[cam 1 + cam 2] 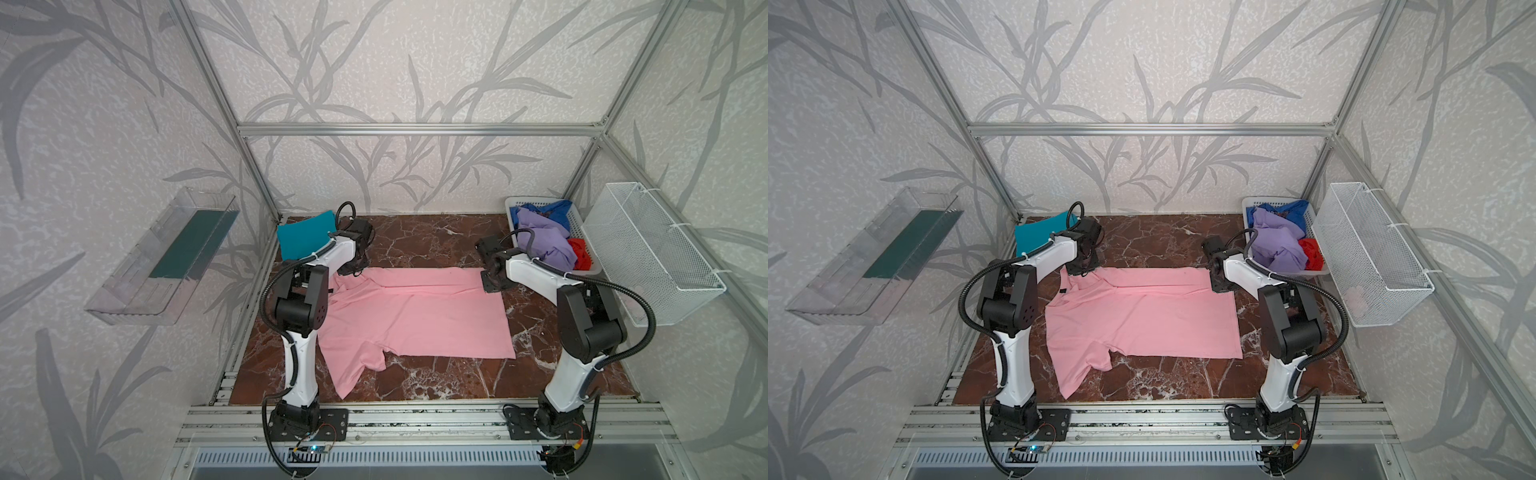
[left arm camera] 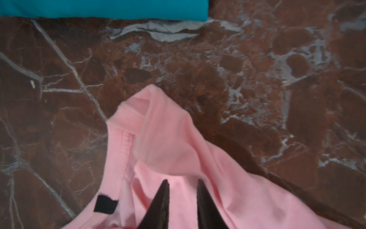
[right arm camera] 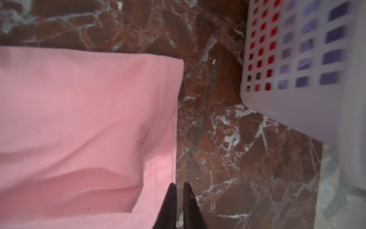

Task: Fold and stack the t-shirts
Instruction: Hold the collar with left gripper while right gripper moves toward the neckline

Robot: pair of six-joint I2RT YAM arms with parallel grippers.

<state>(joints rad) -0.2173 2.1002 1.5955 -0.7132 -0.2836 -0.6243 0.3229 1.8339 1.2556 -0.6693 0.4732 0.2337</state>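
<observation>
Working on the large light pink short-sleeved cloth t-shirt [image 1: 415, 316], spread across the middle of the brown marble-patterned surface [image 1: 415, 241] with its far edge turned over in a long strip and the near sleeve trailing toward the front.

Expect light, limp, thin knit. Sags between two holds, wrinkles readily, probably drags rather than slides, not fragile.

Hovers over the pink cloth with the left tool [image 2: 183, 183], jaws part-way closed, at the far shoulder beside the neckline.

Holds the right tool [image 3: 179, 185] at the far hem corner, all but pressed together right on the stitched edge. Cannot tell whether the hem is caught.

Best taken at both ends of one edge, on stitched hem or shoulder seam, all layers together, kept taut.

Elsewhere: folded teal cloth t-shirt [image 1: 303, 235] in the far left corner. Crumpled lavender t-shirt [image 1: 544, 237], blue t-shirt [image 1: 561, 207] and red t-shirt [image 1: 579, 249] piled in the white slotted plastic basket [image 3: 293, 111] at far right.
</observation>
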